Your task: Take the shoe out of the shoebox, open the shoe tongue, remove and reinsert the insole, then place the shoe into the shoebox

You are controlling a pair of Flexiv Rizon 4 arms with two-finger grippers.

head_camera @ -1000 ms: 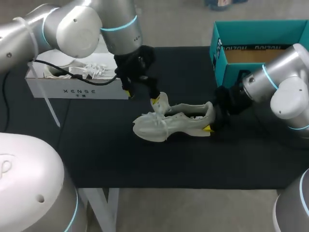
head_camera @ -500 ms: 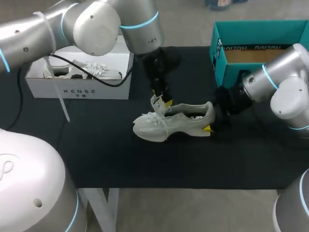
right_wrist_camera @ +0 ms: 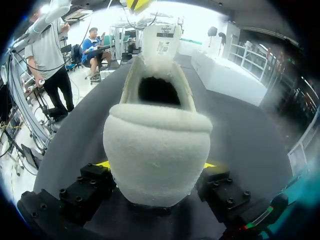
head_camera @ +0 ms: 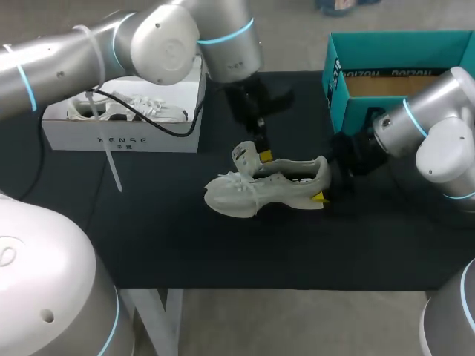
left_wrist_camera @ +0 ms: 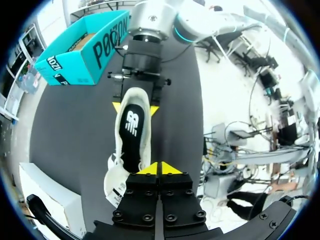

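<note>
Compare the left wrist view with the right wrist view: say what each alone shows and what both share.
Only the left wrist view shows the black insole from above and the lettering on the teal shoebox. Only the right wrist view shows the padded back of the heel close up. Both show the white shoe, its heel between the right gripper's fingers, and the dark tabletop.

The grey left arm [head_camera: 171,44] has swung right, away from the white cardboard box [head_camera: 119,137] at the far left of the desk [head_camera: 223,245]. Its end effector [head_camera: 261,154] has crossed to the heel side of the upright tongue [head_camera: 242,154] of the white mesh sneaker [head_camera: 267,189]. Its yellow-tipped fingers [left_wrist_camera: 148,169], spread before, now meet. The tongue has tipped slightly left, toward the toe.
</note>
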